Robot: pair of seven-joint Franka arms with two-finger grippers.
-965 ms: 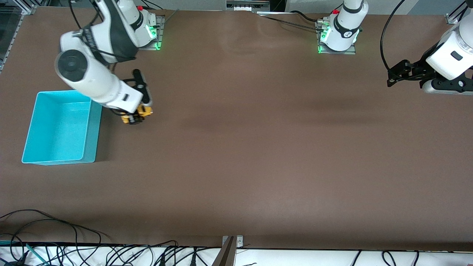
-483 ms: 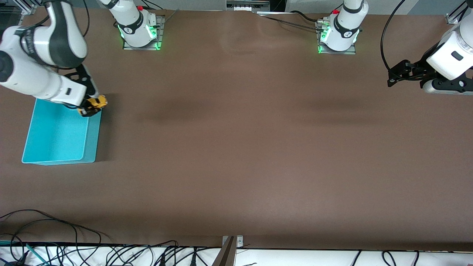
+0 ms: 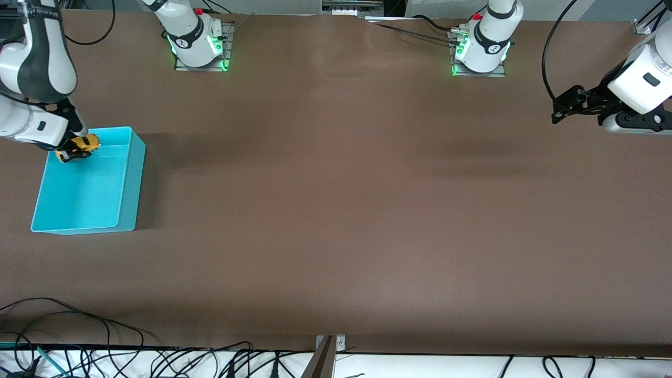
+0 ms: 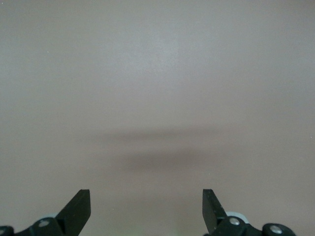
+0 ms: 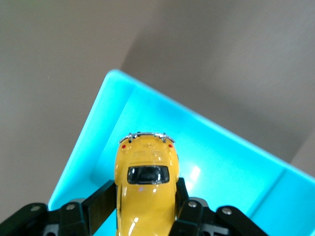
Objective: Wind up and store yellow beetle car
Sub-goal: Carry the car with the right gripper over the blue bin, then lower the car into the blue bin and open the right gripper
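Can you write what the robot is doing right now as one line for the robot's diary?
right gripper: shut on yellow beetle car, over turquoise bin | left gripper: open, waiting over bare table

Looks like a robotics lab to me, not a home or shop. I see a wide brown surface (image 3: 336, 210) with two white arm bases (image 3: 197, 39) bolted to metal plates, green status lights glowing on them. Loose black cables (image 3: 131, 357) tangle along the edge nearest the front camera, more cabling runs by the bases, and aluminium framing (image 3: 643, 26) sits at a corner. One plain turquoise bin (image 3: 131, 178), nothing domestic.
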